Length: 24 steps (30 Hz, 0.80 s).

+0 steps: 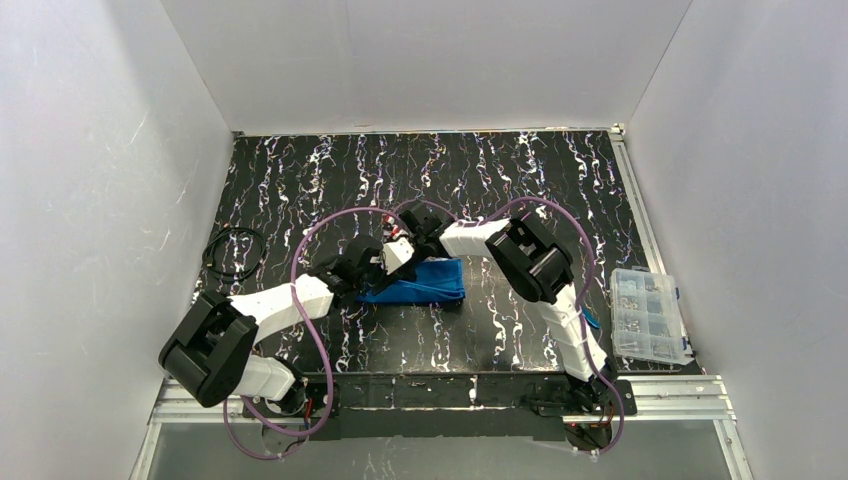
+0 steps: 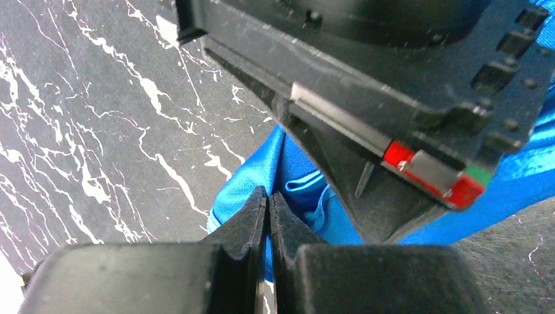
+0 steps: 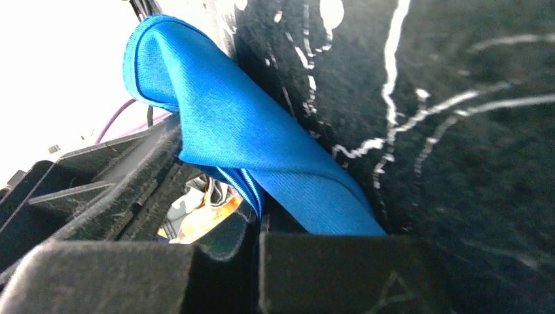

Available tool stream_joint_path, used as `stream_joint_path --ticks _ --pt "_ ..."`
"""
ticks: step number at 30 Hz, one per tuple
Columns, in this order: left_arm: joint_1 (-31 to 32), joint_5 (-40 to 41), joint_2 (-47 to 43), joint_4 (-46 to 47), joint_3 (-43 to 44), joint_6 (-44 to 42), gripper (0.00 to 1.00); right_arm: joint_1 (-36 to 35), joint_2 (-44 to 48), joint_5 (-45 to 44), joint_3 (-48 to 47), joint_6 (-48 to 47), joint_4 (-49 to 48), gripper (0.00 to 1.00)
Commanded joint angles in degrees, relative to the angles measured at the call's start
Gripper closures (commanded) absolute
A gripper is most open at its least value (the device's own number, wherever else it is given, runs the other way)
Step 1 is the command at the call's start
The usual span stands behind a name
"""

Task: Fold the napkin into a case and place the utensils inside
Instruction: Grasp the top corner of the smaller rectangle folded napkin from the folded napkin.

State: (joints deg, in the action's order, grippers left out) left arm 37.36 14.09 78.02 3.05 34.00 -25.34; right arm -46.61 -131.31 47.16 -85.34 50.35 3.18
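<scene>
Partly folded napkin (image 1: 435, 285) lay well left of the plastic box (image 1: 648, 315), no case yet; right end effector (image 3: 255, 229) clamped its raised fold, left end effector (image 2: 269, 204) shut beside it; utensils not in

We count one bright blue cloth napkin (image 1: 428, 283), plain fabric with a thin stitched hem. There are two white-and-black jointed robot arms, the left arm (image 1: 275, 305) and the right arm (image 1: 560, 320). They carry two black two-finger grippers, the left gripper (image 2: 268, 196) and the right gripper (image 3: 256, 219). We make out two thin purple cables, one left purple cable (image 1: 340, 214) and one right purple cable (image 1: 578, 235). We find one clear rectangular plastic compartment box (image 1: 648, 315) and one coil of thin black cable (image 1: 235, 252). All of it shares one black tabletop with white marble veins (image 1: 330, 170).
</scene>
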Motion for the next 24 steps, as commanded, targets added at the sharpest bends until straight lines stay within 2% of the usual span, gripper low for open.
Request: stream_joint_path --ticks 1,6,24 --pt "0.6 -1.5 -1.7 0.9 -1.7 -1.4 1.0 1.6 2.3 2.3 2.9 1.2 -2.3 0.99" --pt "0.8 -2.7 -1.7 2.0 -3.0 -2.7 1.0 1.5 1.8 2.7 2.0 1.9 -2.7 0.99" --pt "0.8 -0.1 -1.7 0.3 0.7 -1.2 1.0 0.7 -0.2 2.4 0.9 2.6 -3.3 0.99"
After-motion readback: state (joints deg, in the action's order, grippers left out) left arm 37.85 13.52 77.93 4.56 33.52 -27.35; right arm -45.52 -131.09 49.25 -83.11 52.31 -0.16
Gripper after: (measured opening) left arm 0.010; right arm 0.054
